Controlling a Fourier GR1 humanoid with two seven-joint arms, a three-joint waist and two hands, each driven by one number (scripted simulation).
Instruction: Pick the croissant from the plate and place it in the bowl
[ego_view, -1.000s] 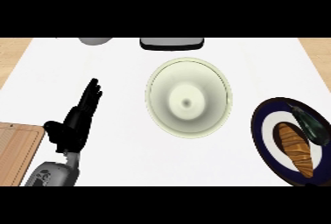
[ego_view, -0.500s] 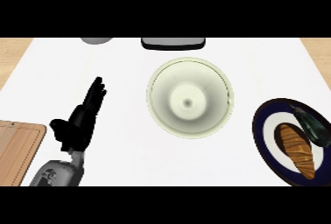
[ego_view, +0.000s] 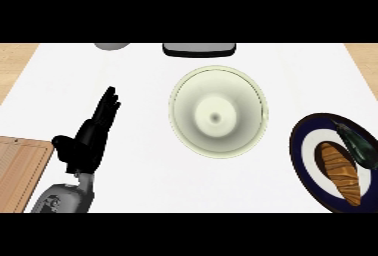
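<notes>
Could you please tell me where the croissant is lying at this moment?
In the head view the croissant lies on the dark-rimmed plate at the right edge, right of the pale bowl, with a dark eggplant just beside it.

The bowl (ego_view: 218, 113) sits mid-table (ego_view: 140, 190), in front of me. Right of it, well apart, lies the plate (ego_view: 308, 150), running off the right edge. On the plate the croissant (ego_view: 342, 171) lies toward the near side, with a second item (ego_view: 359, 145) just behind it and to its right. My left hand (ego_view: 90, 137) hangs over the table left of the bowl. A board (ego_view: 22, 170) lies at the near left, just beside that hand. At the far edge sit two more things (ego_view: 199, 48), partly cut off.
</notes>
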